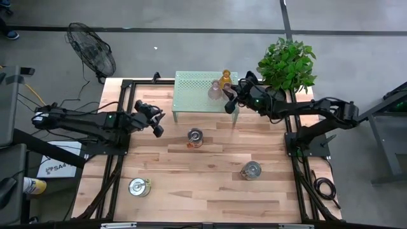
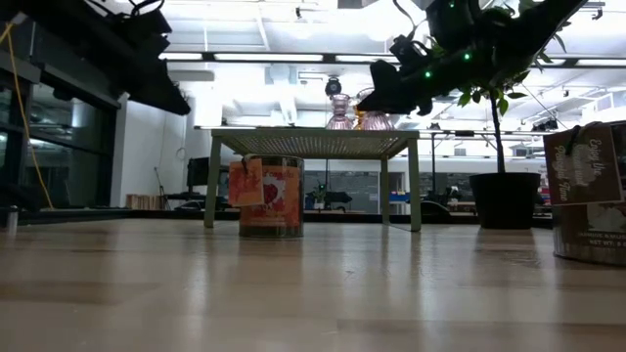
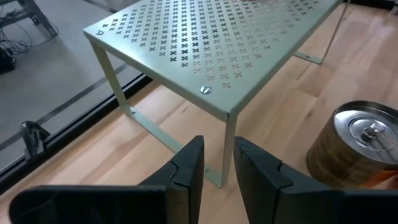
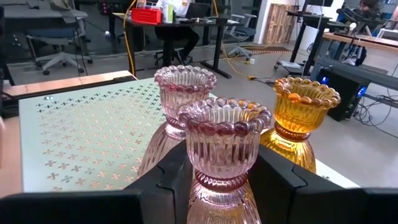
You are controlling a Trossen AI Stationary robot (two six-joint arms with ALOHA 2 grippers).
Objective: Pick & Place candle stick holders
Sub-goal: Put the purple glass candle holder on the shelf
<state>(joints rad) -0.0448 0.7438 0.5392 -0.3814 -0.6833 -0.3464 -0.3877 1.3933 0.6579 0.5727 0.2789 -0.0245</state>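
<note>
On the mint-green perforated stand (image 1: pixel 194 86) at the far side of the table, three glass holders are gathered near its right end: the amber glass holder (image 4: pixel 301 118), one pink glass holder (image 4: pixel 180 106) beside it, and a second pink glass holder (image 4: pixel 222 155) sitting between the fingers of the right gripper (image 1: pixel 231 102). Those fingers flank its stem closely and appear to clasp it (contact itself is hard to confirm), so the step in hand looks like placing this piece on the stand. The next move likely calls for spreading the fingers and backing away without nudging the two neighbours. Three lidded tin cans stand on the wooden table (image 1: pixel 210 197), well apart. The left gripper (image 1: pixel 156 125) hovers near the stand's left front leg, its fingers nearly together and holding nothing.
</note>
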